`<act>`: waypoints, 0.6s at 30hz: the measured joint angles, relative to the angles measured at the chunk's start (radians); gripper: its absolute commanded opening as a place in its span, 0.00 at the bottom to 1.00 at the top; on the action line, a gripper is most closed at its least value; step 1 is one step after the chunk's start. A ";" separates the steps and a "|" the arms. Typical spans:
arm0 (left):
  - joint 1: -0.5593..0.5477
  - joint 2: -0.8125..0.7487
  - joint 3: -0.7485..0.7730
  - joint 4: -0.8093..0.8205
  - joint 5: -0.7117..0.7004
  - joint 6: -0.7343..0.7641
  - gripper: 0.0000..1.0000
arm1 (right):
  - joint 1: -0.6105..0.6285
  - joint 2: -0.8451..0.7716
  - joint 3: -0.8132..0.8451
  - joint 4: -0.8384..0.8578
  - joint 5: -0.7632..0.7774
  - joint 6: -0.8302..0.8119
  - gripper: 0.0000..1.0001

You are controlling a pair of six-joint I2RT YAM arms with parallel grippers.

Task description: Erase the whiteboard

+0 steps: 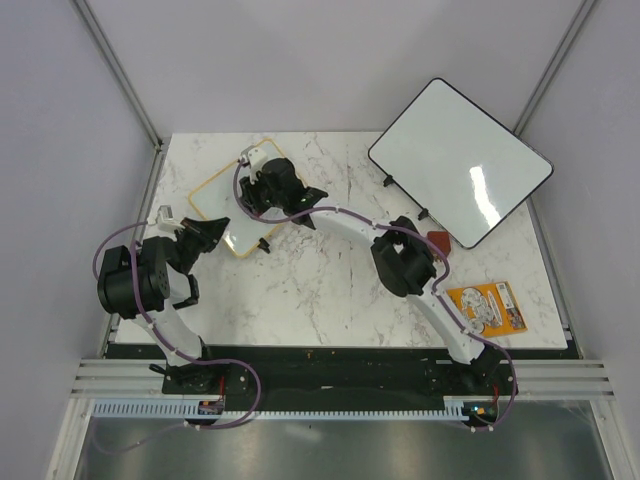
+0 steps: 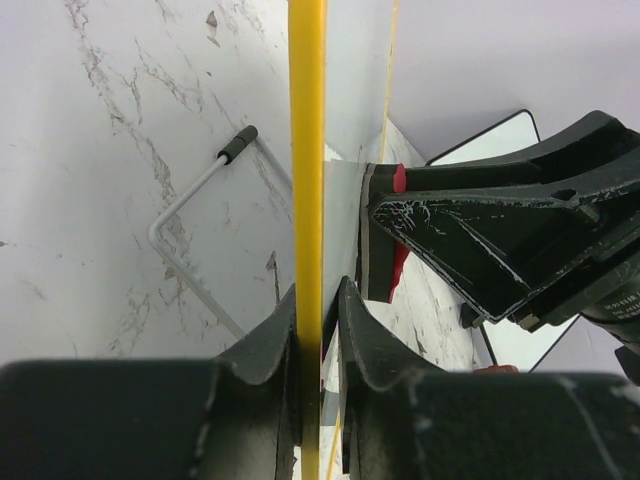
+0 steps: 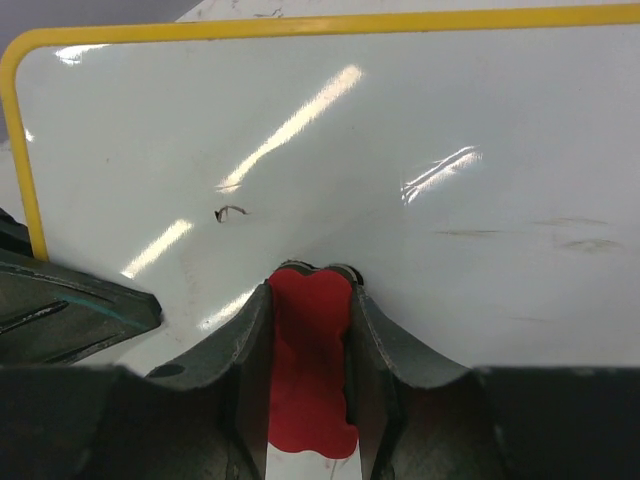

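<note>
The small yellow-framed whiteboard point(image 1: 212, 196) stands tilted at the back left of the marble table. My left gripper point(image 1: 217, 232) is shut on its near edge; in the left wrist view the jaws point(image 2: 320, 297) clamp the yellow frame point(image 2: 307, 120), seen edge-on. My right gripper point(image 1: 258, 188) is shut on a red eraser point(image 3: 310, 350) and presses it against the board face point(image 3: 450, 130). A small dark scribble point(image 3: 230, 212) and faint streaks point(image 3: 565, 235) remain on the face. The eraser's felt and red back point(image 2: 398, 262) show in the left wrist view, against the board.
A larger black-framed whiteboard point(image 1: 460, 160) stands propped at the back right. An orange packet point(image 1: 487, 307) and a small red object point(image 1: 438, 240) lie on the right. The small board's wire stand point(image 2: 195, 215) rests on the table behind it.
</note>
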 measured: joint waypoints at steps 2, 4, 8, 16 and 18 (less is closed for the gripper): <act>0.000 0.000 0.000 -0.003 0.000 0.000 0.02 | 0.008 0.000 0.000 -0.003 0.018 -0.018 0.00; 0.001 0.000 0.000 -0.006 -0.001 0.000 0.02 | 0.018 0.000 -0.002 0.001 0.053 -0.025 0.00; 0.002 0.000 0.000 -0.009 -0.006 0.000 0.02 | 0.033 -0.002 -0.014 0.026 0.108 -0.033 0.00; 0.002 0.000 0.003 -0.008 -0.010 0.000 0.02 | 0.052 0.010 0.010 0.032 0.194 -0.038 0.00; 0.002 0.000 0.003 -0.008 -0.011 0.000 0.02 | 0.053 0.010 0.011 0.032 0.217 -0.019 0.00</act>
